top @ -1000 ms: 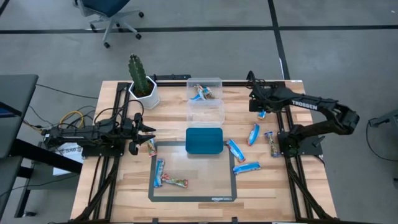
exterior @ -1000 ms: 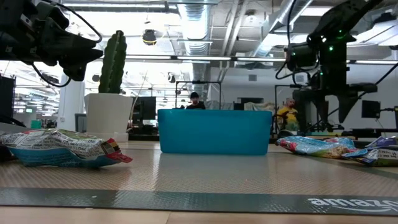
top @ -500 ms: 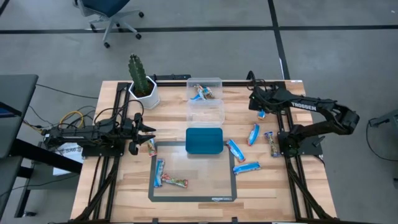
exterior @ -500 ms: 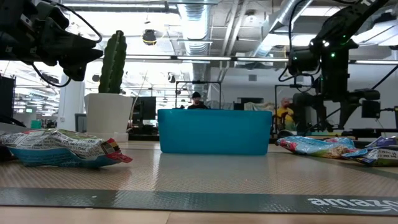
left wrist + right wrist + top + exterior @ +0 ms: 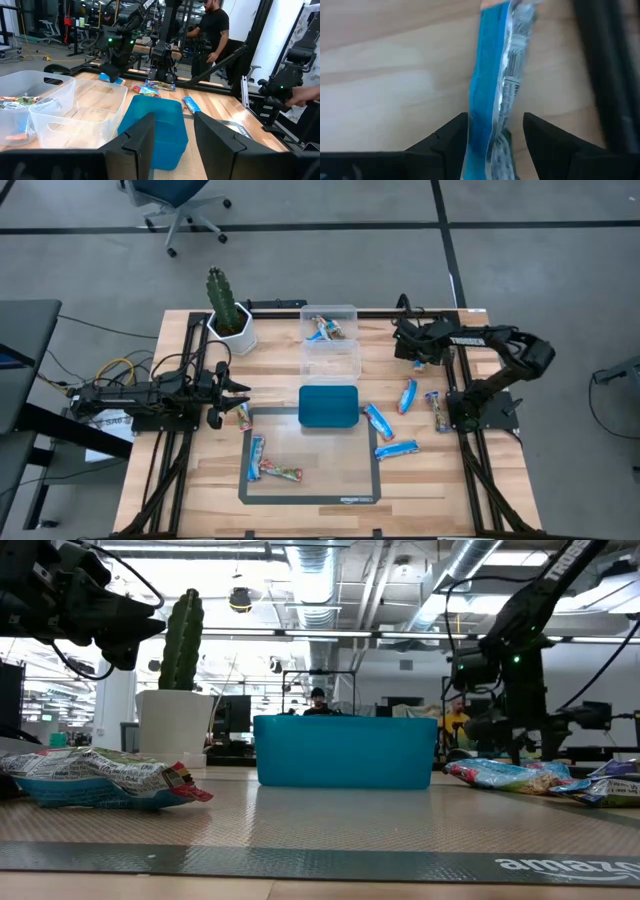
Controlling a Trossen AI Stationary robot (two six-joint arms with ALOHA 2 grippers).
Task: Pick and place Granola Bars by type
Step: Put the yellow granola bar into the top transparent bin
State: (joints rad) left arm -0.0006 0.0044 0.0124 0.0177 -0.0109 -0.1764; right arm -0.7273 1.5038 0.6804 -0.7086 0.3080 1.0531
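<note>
Below our right gripper's (image 5: 492, 131) open fingers lies a blue granola bar (image 5: 495, 85), still on the table's far right near the clear bins (image 5: 330, 340); grasp step, we judge, needing the fingers to close on the bar.

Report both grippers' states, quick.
Left gripper: open, holding nothing, beside the mat.
Right gripper: open over a blue bar, above the table's far right.

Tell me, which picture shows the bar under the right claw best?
The right wrist view: the blue bar fills it, lying between the right gripper's open fingers. The high view shows a speck; the left wrist view a small blue bit; the low view hides it.
</note>
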